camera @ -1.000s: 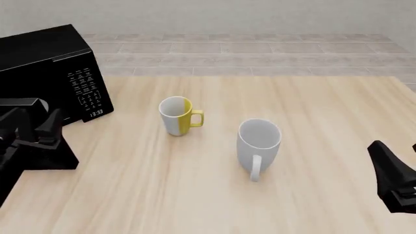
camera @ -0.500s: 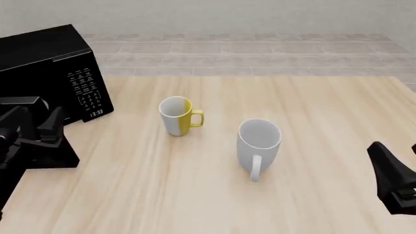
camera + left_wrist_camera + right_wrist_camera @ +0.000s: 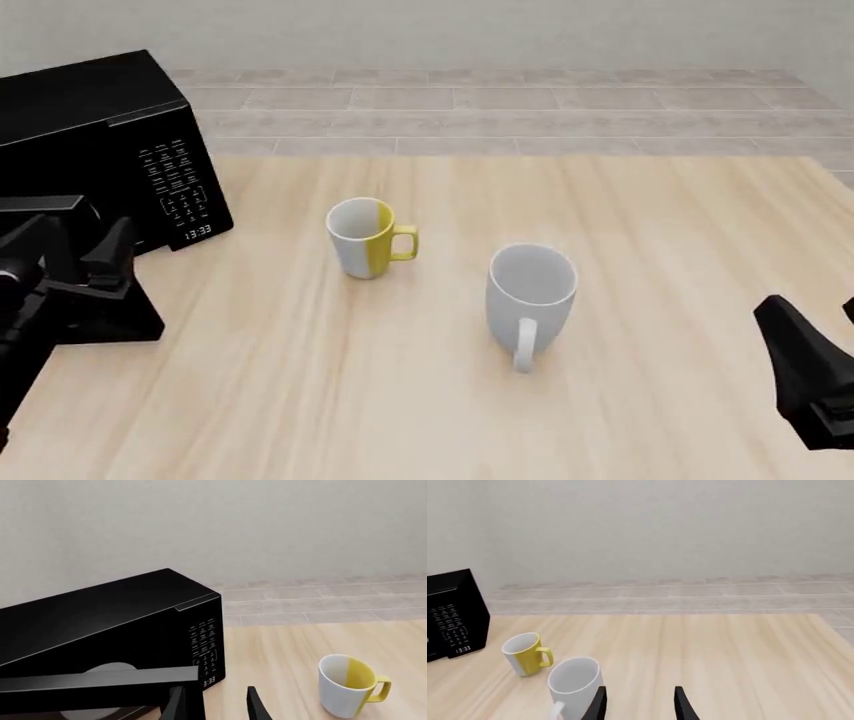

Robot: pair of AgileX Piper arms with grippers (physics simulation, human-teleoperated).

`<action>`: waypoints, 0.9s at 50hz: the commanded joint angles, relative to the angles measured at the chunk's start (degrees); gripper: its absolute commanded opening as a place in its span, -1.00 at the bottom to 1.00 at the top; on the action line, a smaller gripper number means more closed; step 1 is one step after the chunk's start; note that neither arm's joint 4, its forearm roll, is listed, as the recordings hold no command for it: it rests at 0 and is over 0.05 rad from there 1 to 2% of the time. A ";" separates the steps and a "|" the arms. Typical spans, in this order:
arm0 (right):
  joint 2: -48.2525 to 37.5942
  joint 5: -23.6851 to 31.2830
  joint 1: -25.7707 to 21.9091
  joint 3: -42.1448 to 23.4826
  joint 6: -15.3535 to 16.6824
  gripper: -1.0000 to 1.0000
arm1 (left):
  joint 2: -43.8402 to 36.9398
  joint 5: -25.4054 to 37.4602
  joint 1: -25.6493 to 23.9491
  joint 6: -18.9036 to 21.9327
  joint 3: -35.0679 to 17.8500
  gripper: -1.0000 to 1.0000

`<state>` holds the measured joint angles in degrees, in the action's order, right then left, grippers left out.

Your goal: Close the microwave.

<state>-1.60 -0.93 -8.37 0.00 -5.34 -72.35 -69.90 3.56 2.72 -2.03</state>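
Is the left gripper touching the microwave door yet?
Cannot tell. In the left wrist view the door of the microwave overlaps the left gripper; in the front view both are black, so no gap or contact shows plainly.

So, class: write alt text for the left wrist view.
A black microwave sits on a wooden table, its door swung open toward the left gripper. A white-and-yellow mug stands apart beside it.

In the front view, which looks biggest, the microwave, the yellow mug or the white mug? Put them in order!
1. microwave, by far the biggest.
2. white mug.
3. yellow mug.
The white mug sits nearer the camera, so some of its extra size may come from that.
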 commanded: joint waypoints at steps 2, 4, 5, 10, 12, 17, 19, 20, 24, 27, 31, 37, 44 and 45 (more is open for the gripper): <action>0.70 0.47 -0.41 0.00 -0.76 1.00 | -6.08 4.62 1.23 0.19 2.03 1.00; 0.88 0.61 -0.62 0.00 -1.02 1.00 | -6.86 3.94 1.24 0.20 2.03 1.00; 0.88 0.59 -0.65 0.00 -0.96 1.00 | -6.58 4.11 1.33 0.45 2.03 1.00; 1.01 0.66 -0.53 0.00 -0.83 1.00 | -6.10 4.58 1.50 0.63 2.02 1.00; 1.01 0.58 -0.49 0.00 -1.10 1.00 | -6.08 4.55 1.46 0.76 2.01 1.00; 1.11 0.58 -0.69 0.00 -0.99 1.00 | -6.52 4.12 1.55 0.71 2.00 1.00; 1.10 0.59 -0.56 0.00 -0.95 1.00 | -6.95 3.71 1.60 0.68 2.01 1.00; 1.14 0.63 -0.58 0.00 -0.98 1.00 | -7.44 3.23 1.52 0.82 2.01 1.00; 1.23 0.78 -0.67 0.00 -1.48 1.00 | -7.95 2.92 1.74 0.68 1.97 1.00; 1.27 0.84 -0.47 0.00 -1.29 1.00 | -7.74 3.26 1.71 0.69 1.93 1.00; 1.31 0.71 -0.40 0.00 -1.31 1.00 | -8.32 3.00 1.60 0.39 1.79 1.00; 1.31 0.65 -0.54 0.00 -1.36 1.00 | -9.02 2.78 1.56 0.03 1.49 1.00; 1.26 0.76 -0.51 0.00 -1.17 1.00 | -9.29 3.48 1.47 0.03 0.73 1.00; 1.32 0.74 -0.33 0.00 -1.23 1.00 | -8.78 4.02 1.59 0.12 0.63 1.00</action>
<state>-0.36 -0.23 -8.86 0.00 -6.56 -74.79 -69.90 3.92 3.22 -4.10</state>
